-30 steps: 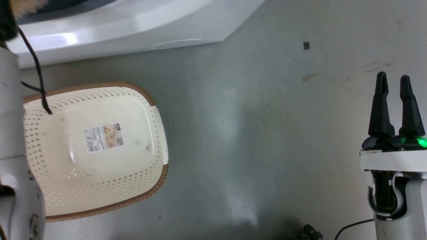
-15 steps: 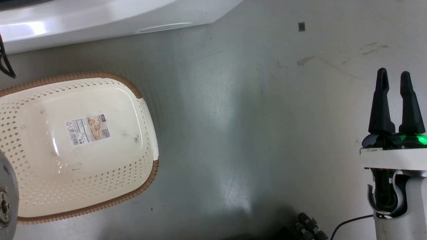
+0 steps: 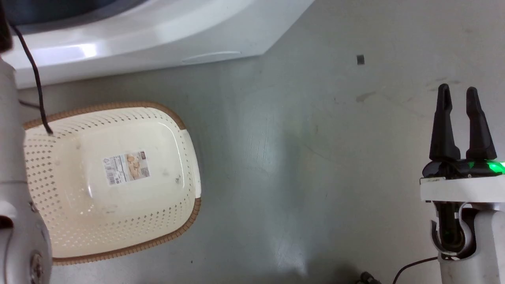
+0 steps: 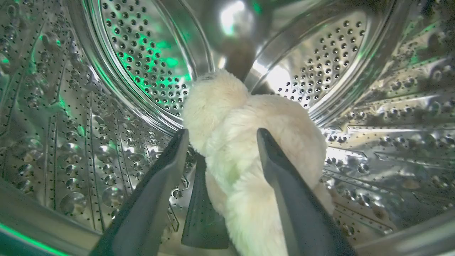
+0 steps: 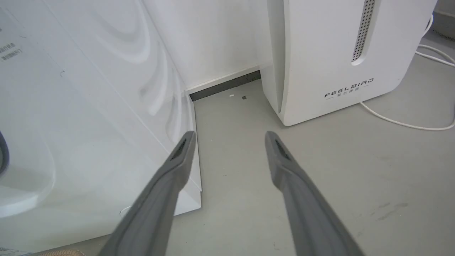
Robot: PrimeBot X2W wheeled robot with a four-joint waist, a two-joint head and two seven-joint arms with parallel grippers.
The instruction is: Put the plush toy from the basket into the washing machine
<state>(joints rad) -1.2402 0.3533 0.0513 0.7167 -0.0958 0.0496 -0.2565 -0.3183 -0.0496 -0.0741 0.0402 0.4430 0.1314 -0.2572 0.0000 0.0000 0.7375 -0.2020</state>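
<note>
The fluffy cream plush toy point(image 4: 245, 142) lies inside the washing machine's shiny steel drum point(image 4: 71, 124). My left gripper point(image 4: 222, 132) is open; its fingers stand apart on either side of the toy, and I cannot tell whether they touch it. The cream perforated basket point(image 3: 181, 165) with a brown rim stands on the floor at the left of the head view, holding nothing but its paper label point(image 3: 127, 168). The washing machine's white front point(image 3: 158, 35) runs along the top. My right gripper point(image 3: 455, 88) hangs open at the right over bare floor, its fingers point(image 5: 177, 160) apart.
My pale left forearm point(image 3: 12, 177) and its black cable point(image 3: 35, 79) cross the basket's left side. A white appliance marked FEELBIRD point(image 5: 337, 53) stands right of the washer's side point(image 5: 89, 124), with a white cord point(image 5: 408, 124) on the grey floor.
The head camera swung away and back, so the whole picture shifted. A tuft of beige fur at the top left a second ago is gone from the head view. The right gripper kept its pose.
</note>
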